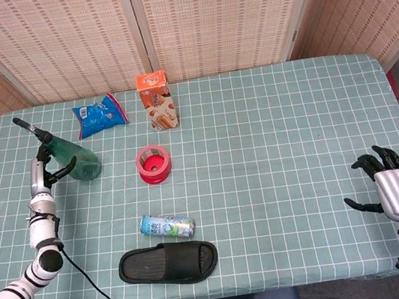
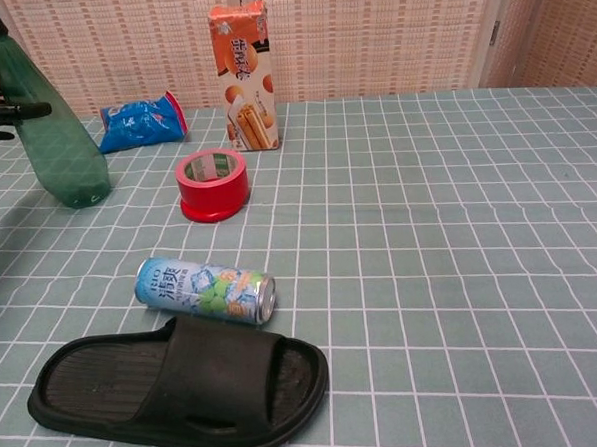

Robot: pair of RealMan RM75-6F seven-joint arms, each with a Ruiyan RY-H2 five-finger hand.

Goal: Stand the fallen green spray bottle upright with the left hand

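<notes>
Left hand [image 1: 45, 171]: dark fingers [image 2: 12, 111] reach across the neck of the green spray bottle [image 1: 72, 159] — whether they grip it or only touch cannot be told, since the chest view cuts the hand at the left edge and the head view shows it small. The bottle has its base on the table [image 1: 275, 145] near the far left edge and leans, its black trigger head tilted up and to the left; the top of the head is cropped in the chest view.

Around the bottle: a blue snack bag [image 1: 99, 114] lies just behind it, an orange carton [image 1: 158, 100] stands upright further right, and a red tape roll [image 1: 154, 163] lies flat to the bottle's right, apart from it. Nearer the front edge a drink can [image 1: 167, 227] lies on its side, with a black slipper [image 1: 169, 263] just in front of it; in the chest view the two appear to touch.

Right hand [image 1: 392, 186]: well apart at the near right of the table, fingers spread, holding nothing — outside the chest view.
</notes>
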